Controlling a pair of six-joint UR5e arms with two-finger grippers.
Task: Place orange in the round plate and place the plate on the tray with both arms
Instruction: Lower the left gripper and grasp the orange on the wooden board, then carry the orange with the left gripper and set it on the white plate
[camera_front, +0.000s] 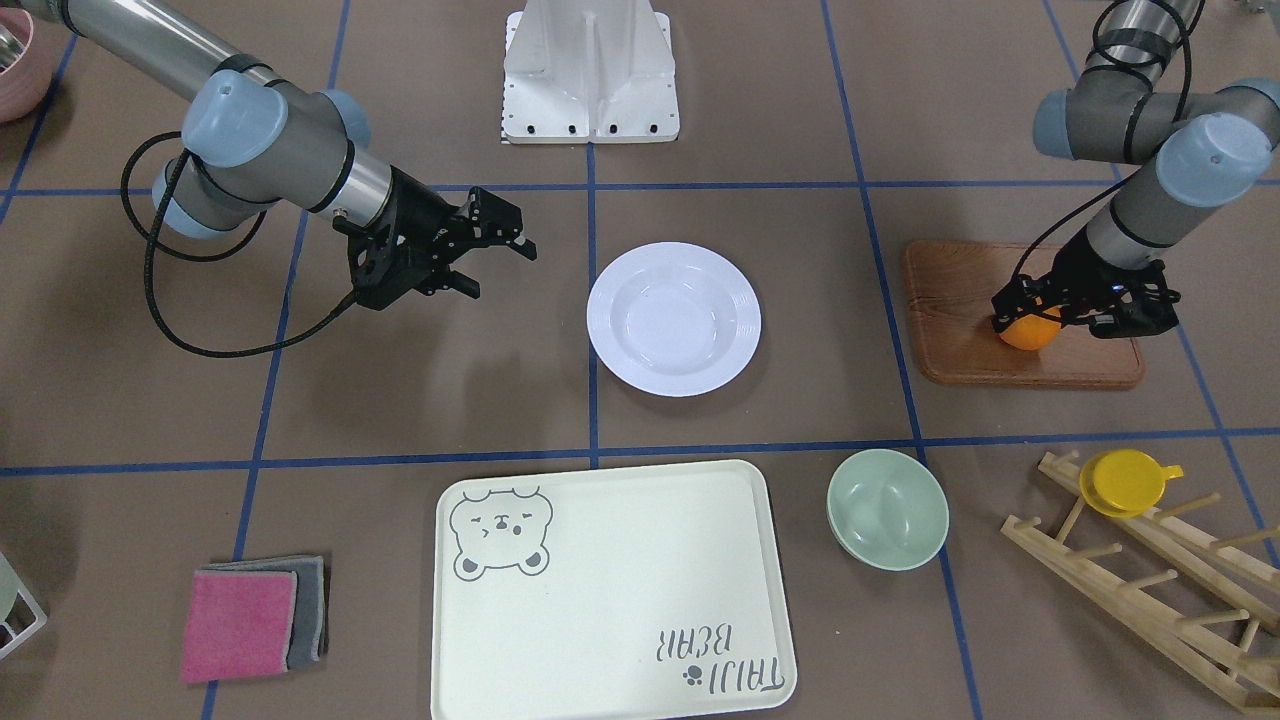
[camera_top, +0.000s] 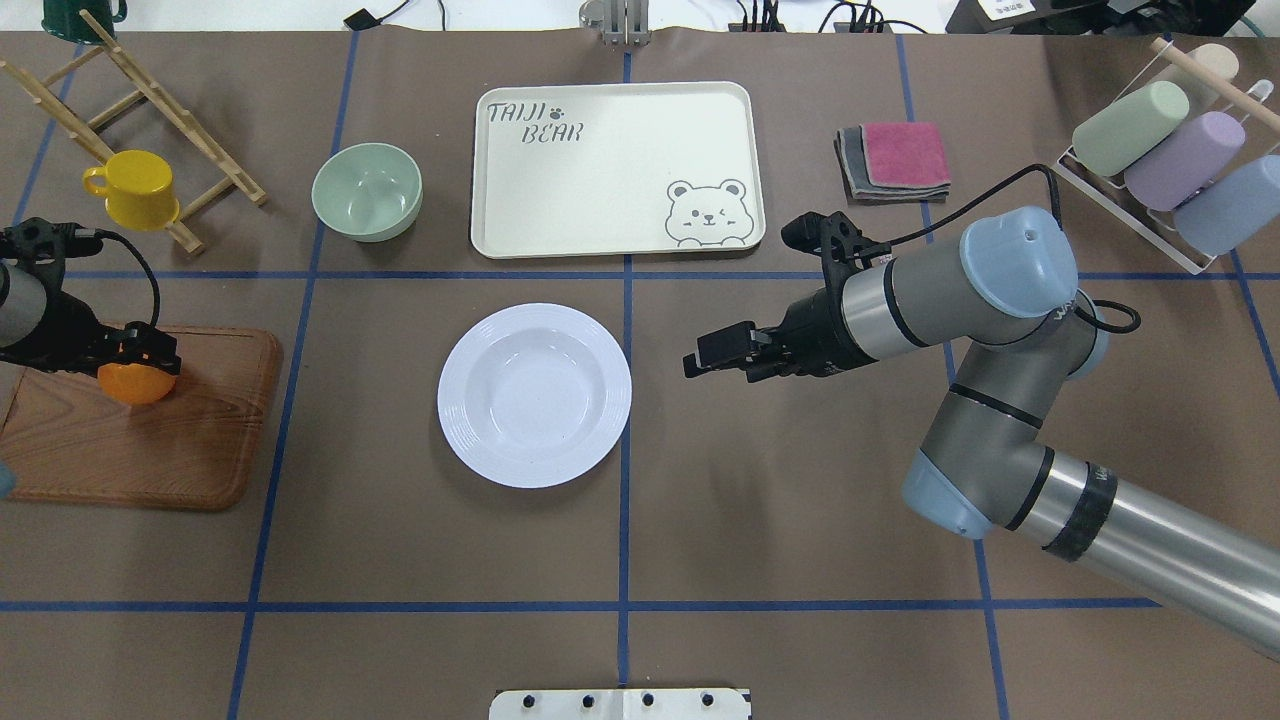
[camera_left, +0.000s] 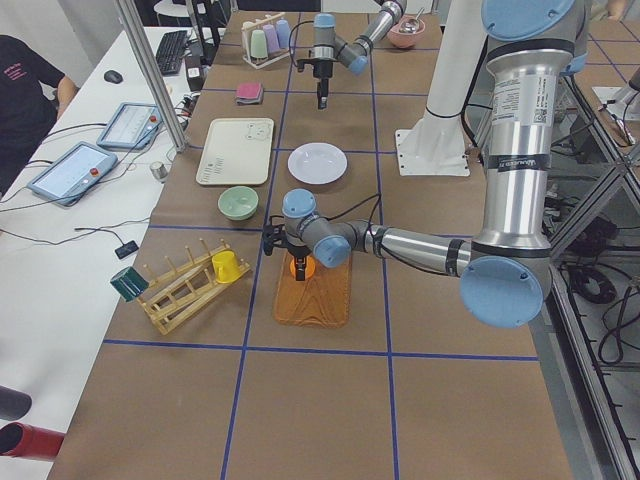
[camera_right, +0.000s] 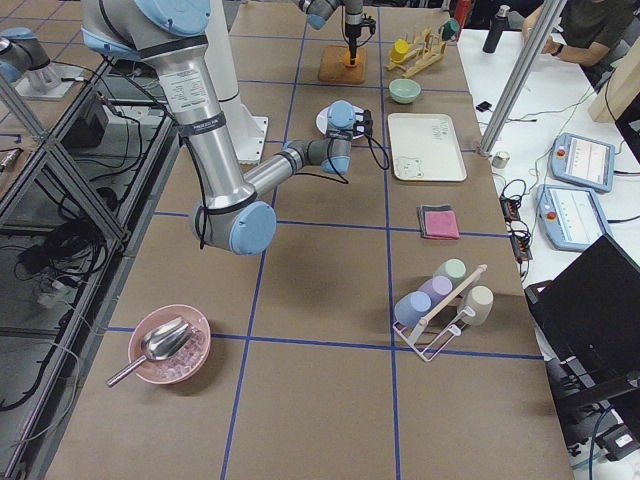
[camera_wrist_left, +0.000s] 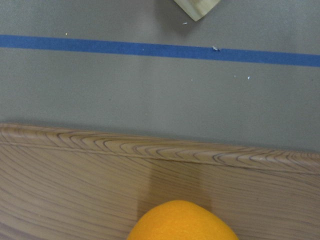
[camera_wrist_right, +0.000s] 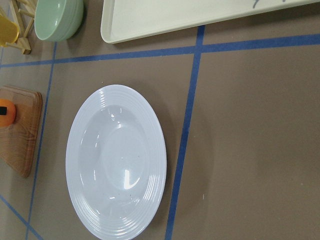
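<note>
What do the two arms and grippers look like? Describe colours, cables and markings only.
Both the left arm and right arm are silver-grey tubes with rounded light-blue joint caps and black rings at the joints. A black cable loops beside each wrist. The left gripper and right gripper are black, two-fingered.

Brown bench (camera_top: 800, 500) w/ blue tape grid (camera_top: 626, 560). Wooden board (camera_top: 150, 440) at one end, pale green bowl (camera_top: 366, 191) & yellow cup (camera_top: 135, 190) on wooden peg rack (camera_top: 172, 108) nearby. Pink & grey cloths (camera_top: 905, 155) stacked near wire rack (camera_top: 1130, 215) w/ 3 pastel cups (camera_top: 1130, 127).

Blue-taped brown table (camera_left: 300, 420) beside a white desk (camera_left: 50, 340).
</note>
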